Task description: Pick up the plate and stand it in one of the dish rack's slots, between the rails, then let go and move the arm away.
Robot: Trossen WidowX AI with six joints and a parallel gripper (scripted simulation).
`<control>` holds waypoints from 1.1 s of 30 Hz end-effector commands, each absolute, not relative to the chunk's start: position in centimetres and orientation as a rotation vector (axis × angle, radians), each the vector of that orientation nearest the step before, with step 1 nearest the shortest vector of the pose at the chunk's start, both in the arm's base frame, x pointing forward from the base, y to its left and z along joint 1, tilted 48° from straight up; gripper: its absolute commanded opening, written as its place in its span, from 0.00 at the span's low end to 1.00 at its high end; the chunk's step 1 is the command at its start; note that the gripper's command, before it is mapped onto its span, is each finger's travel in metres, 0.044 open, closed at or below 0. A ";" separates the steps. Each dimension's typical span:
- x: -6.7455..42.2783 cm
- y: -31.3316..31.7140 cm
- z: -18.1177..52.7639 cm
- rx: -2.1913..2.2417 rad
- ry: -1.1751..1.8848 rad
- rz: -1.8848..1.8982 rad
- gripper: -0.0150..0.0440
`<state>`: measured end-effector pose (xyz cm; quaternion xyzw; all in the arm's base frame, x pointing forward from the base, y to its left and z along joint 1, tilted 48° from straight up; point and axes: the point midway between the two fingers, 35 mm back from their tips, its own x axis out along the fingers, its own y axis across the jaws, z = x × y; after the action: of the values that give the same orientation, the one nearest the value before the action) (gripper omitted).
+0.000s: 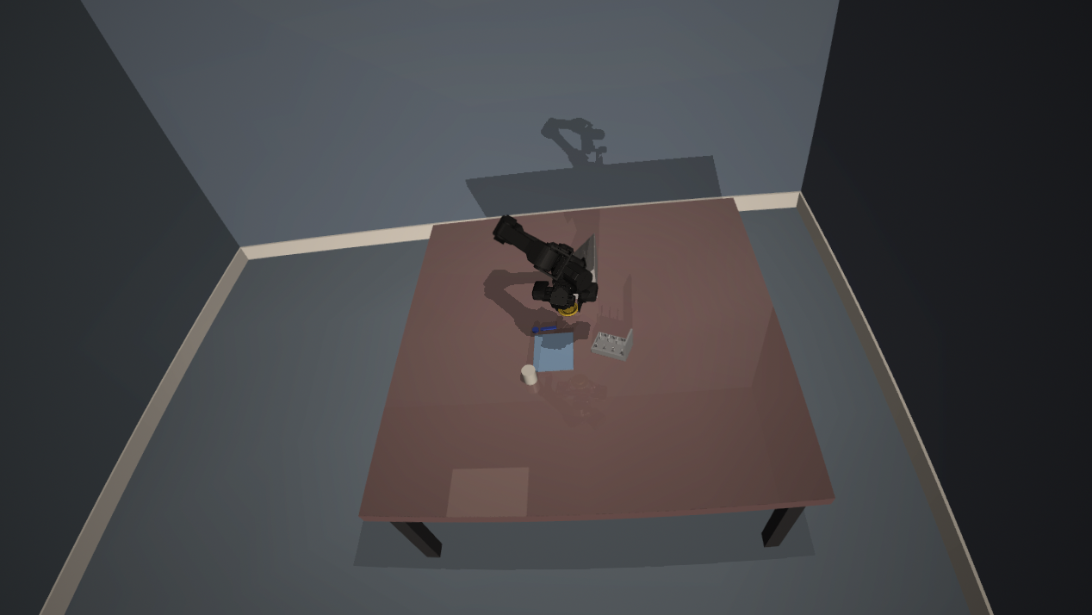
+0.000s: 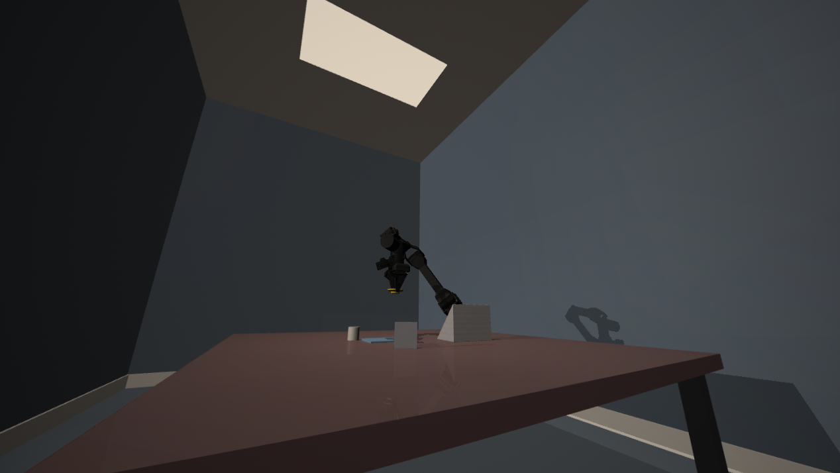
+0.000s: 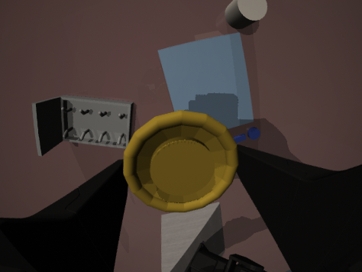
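Note:
My gripper (image 3: 180, 160) (image 1: 567, 307) (image 2: 394, 289) is shut on the yellow plate (image 3: 180, 160) (image 1: 567, 310) (image 2: 393, 290), gripping its rim on both sides. The plate hangs flat, high above the table. The grey dish rack (image 1: 611, 344) (image 2: 405, 334) (image 3: 86, 125) stands on the table, with an upright end wall and a row of rails. In the wrist view it lies to the left of the plate. In the top view it is to the lower right of the gripper.
A light blue mat (image 1: 554, 355) (image 3: 203, 74) (image 2: 375, 340) lies on the brown table (image 1: 657, 427), with a blue utensil (image 1: 542, 329) (image 3: 249, 134) at its edge. A white cup (image 1: 528, 374) (image 2: 352, 332) (image 3: 246, 8) stands beside the mat. A grey wedge block (image 2: 467, 322) (image 1: 588, 248) sits by the arm's base.

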<state>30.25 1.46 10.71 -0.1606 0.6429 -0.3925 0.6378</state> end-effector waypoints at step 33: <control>26.1 1.3 3.2 -0.129 1.784 -0.666 0.25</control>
<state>26.38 1.64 3.70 -0.0641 0.7438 -0.3239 0.5812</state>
